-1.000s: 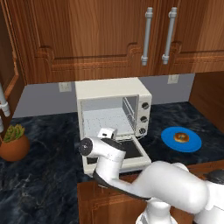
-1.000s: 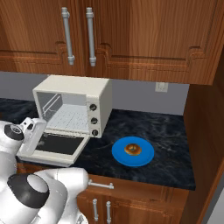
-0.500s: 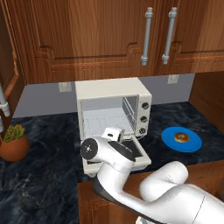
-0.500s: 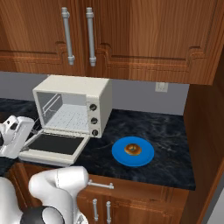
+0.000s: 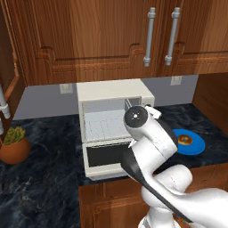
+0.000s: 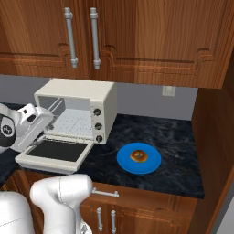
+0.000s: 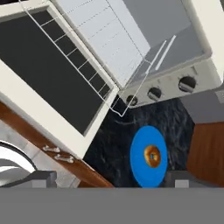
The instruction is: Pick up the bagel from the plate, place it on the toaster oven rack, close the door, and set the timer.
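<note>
Bagel [image 6: 139, 156] sits on the blue plate [image 6: 124, 162], right of the oven. Door [image 6: 57, 151] lies open on the worktop [image 6: 173, 155]. The end effector [image 6: 34, 119] is open.

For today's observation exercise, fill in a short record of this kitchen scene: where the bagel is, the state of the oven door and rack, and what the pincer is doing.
bagel: lies on the plate, untouched
plate: on the dark counter, to the right of the toaster oven, apart from it
door: folded down, fully open
toaster oven rack: partly slid out of the cavity, nothing on it
pincer: open; its camera looks down on the open door and the plate
</note>
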You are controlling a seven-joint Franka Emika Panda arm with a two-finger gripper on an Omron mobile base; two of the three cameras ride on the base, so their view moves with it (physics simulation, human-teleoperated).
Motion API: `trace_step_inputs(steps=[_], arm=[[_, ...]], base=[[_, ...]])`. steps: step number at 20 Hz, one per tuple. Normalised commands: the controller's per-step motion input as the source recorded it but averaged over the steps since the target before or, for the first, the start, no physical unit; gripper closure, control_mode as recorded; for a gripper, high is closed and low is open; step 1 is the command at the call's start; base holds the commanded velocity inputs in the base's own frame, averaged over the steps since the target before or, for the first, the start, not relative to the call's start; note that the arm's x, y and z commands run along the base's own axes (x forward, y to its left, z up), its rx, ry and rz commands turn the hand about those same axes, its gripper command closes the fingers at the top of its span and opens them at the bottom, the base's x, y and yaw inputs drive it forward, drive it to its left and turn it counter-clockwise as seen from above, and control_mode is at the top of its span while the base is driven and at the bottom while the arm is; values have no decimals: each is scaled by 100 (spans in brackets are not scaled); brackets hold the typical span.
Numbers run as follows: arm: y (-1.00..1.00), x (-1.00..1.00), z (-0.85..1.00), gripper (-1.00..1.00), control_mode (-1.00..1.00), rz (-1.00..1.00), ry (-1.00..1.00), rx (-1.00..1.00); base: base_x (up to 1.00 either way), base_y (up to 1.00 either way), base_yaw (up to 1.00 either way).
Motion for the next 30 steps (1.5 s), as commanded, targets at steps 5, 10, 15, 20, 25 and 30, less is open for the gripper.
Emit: trace_step_inputs(steps=[5, 10, 15, 20, 25, 30], arm=[[-99, 10, 34, -100, -100, -16, 0, 21], [-88, 34, 3, -100, -100, -18, 0, 17], [-69, 45, -1, -100, -100, -16, 0, 8], [-64, 40, -9, -100, -100, -14, 0, 4], [-52, 28, -25, -100, -100, -12, 2, 1], [-29, 26, -33, -100, -100, -15, 9, 0]], base=[[0, 0, 0], [0, 0, 0], [0, 0, 0], [0, 0, 0], [0, 0, 0], [0, 0, 0]])
